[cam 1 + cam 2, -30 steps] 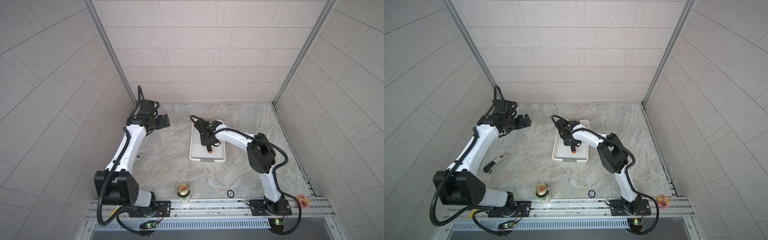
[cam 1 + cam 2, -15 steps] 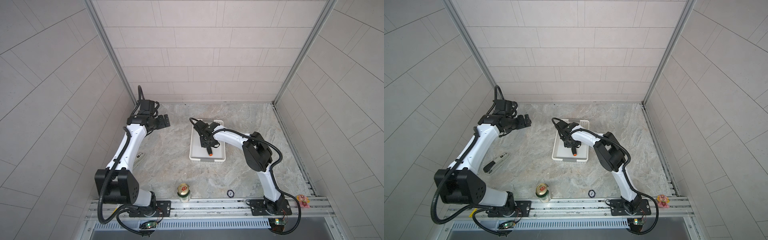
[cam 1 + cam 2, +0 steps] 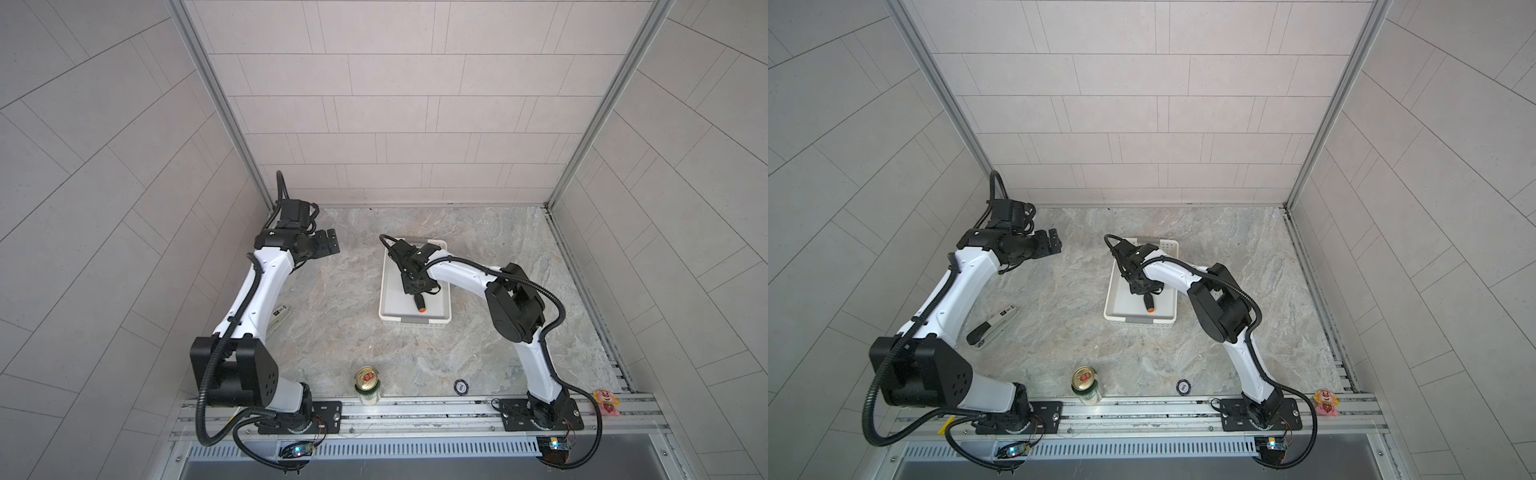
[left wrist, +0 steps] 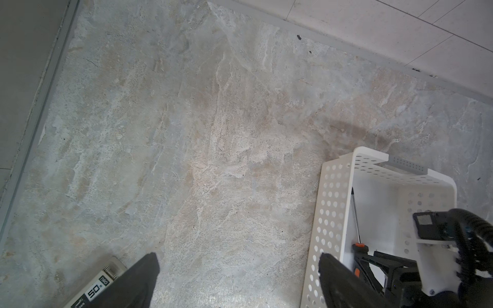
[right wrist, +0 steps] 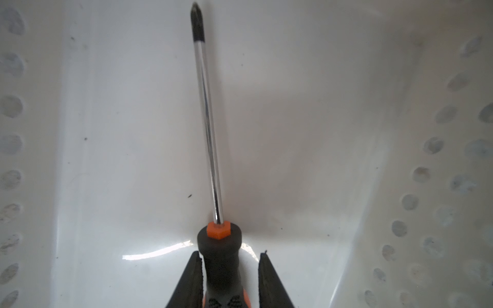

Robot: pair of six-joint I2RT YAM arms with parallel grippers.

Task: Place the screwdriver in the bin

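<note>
The slim screwdriver with a chrome shaft, black handle and orange end cap point(image 5: 210, 165) lies inside the shallow white perforated plastic bin point(image 3: 386, 291), its shaft along the smooth floor and its tip toward a short end wall. In both top views the orange cap point(image 3: 1150, 308) shows within the bin walls, nearer the end that faces the robot bases. So the main part of the task looks done: the tool is in the bin. What seems left is for the right hand point(image 5: 229, 260) to let go fully and lift clear.

In the right wrist view that hand's 2 black fingers stand on either side of the handle. 1 finger point(image 5: 193, 277) lies against the handle; the other point(image 5: 268, 280) is apart from it with a clear gap. The hand is therefore partly open and no longer clamps the tool, though it touches it on 1 side.

The left hand point(image 4: 237, 269) hangs above the stone-patterned bench point(image 4: 213, 133), well away from the bin's inside, its fingers spread wide and holding nothing. A grey stapler-like tool point(image 3: 992, 324) lies on the bench beside the left arm.
</note>
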